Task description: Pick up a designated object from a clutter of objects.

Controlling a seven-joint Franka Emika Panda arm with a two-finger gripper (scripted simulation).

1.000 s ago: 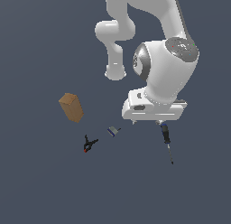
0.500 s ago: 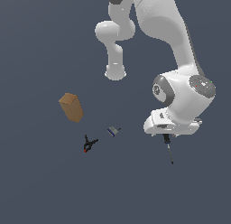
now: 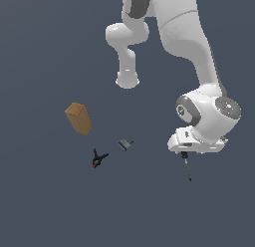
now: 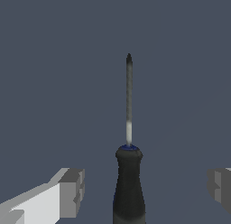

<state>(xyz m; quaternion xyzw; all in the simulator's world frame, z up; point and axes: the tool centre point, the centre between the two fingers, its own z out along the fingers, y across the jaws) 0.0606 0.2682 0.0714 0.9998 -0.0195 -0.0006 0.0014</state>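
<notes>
The screwdriver [image 3: 187, 167] lies on the dark floor at the exterior view's right; only its thin grey shaft and a bit of dark handle show below my hand there. In the wrist view the screwdriver [image 4: 129, 173] shows more fully: dark blue-black handle, cut off by the bottom edge, grey shaft pointing away. My gripper [image 4: 144, 187] is open, with one grey finger [image 4: 72, 191] on each side of the handle, apart from it. In the exterior view the gripper [image 3: 185, 152] is low over the handle and its fingers are hidden by the white hand.
The tan box [image 3: 78, 118], the small black clamp with red tips [image 3: 98, 158] and the tiny grey-blue block [image 3: 125, 144] lie to the exterior view's left of the screwdriver, well apart from my arm. The white arm base [image 3: 127, 81] stands behind.
My arm has swung to the exterior view's right and dropped lower, bringing the hand down over the screwdriver's handle. The objects have not moved.
</notes>
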